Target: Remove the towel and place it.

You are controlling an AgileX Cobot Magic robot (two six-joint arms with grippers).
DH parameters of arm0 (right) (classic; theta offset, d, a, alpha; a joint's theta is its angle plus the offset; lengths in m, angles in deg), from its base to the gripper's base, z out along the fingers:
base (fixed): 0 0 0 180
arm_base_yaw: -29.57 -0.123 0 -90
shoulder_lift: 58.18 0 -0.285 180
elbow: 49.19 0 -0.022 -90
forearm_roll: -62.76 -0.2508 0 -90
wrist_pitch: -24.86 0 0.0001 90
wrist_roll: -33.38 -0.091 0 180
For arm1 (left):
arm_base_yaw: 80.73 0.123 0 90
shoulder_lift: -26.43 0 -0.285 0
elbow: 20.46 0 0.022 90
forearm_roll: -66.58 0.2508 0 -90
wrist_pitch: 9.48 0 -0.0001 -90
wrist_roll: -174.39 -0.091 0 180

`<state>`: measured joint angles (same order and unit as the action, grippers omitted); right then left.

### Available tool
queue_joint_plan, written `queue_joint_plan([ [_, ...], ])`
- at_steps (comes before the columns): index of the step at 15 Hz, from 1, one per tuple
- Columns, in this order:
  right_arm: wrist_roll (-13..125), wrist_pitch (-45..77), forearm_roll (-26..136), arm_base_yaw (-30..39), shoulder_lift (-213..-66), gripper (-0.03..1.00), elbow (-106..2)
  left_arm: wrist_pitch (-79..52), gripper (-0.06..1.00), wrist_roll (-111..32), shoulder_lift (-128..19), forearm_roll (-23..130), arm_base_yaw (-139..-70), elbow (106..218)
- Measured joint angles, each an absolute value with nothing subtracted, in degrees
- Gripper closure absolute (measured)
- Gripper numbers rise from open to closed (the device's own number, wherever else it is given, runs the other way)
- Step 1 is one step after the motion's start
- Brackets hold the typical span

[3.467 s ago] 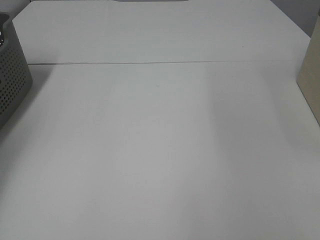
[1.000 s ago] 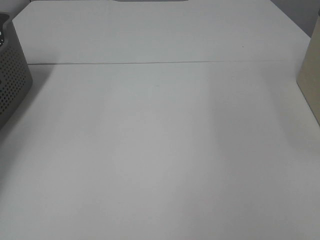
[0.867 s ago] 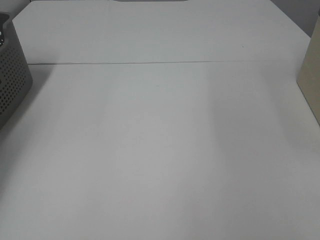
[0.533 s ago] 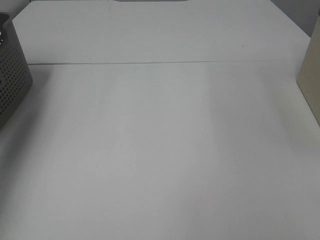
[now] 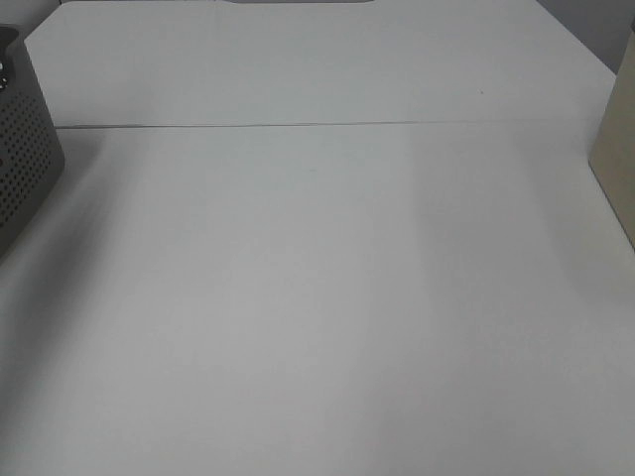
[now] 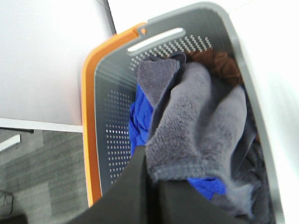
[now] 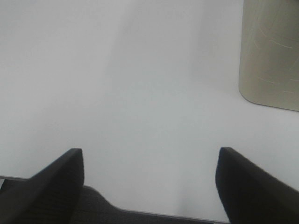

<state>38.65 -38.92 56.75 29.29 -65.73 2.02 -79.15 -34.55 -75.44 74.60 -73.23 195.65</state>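
Observation:
The towel [image 6: 196, 126], a grey plush cloth, is being lifted out of the grey perforated basket [image 6: 114, 126] with the orange rim. It hangs from my left gripper [image 6: 153, 175], whose black fingers are pressed together with the towel's hem caught at their tips. In the exterior high view only the basket's side [image 5: 25, 169] shows at the left edge, and neither gripper shows there. My right gripper [image 7: 149, 151] hangs open over bare white table, nothing between its fingers.
A blue cloth [image 6: 140, 116] and a brown cloth [image 6: 217, 63] lie under and behind the towel in the basket. A beige box [image 5: 617, 149] stands at the table's right edge, also the box [image 7: 271, 51] near my right gripper. The white table [image 5: 317, 297] spans the middle.
The basket's side has darkened and the shade on the table beside it has grown slightly. Nothing else in the exterior high view has moved.

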Motion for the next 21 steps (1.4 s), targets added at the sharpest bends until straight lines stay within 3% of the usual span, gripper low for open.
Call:
queue_joint_plan([
  [8, 38.65, -38.92, 56.75, 29.29, -65.73, 0.22, 2.02, -79.67, 0.94, -34.55, -66.27, 55.98, -75.0, 195.65],
  [13, 38.65, -37.43, 56.46, 29.29, -66.14, 0.22, 1.62, -79.67, 0.94, -34.6, -66.27, 54.09, -93.45, 195.65],
  [14, 43.52, -32.5, 51.93, 29.29, -71.58, 0.22, 0.99, -79.67, 0.94, -34.6, -66.27, 53.97, -101.25, 195.65],
  [15, 51.43, -27.8, 46.21, 29.29, -75.3, 0.22, 0.87, -79.67, 0.94, -34.6, -66.27, 54.03, -104.57, 195.65],
  [20, 104.03, -22.07, 0.83, 29.29, -101.54, 0.22, 0.82, -79.84, 0.94, -34.77, -66.27, 54.37, -115.74, 195.65],
  [21, 109.01, -22.53, -3.36, 29.29, -104.29, 0.21, 0.82, -79.84, 0.94, -34.77, -66.27, 54.37, -116.26, 195.65],
])
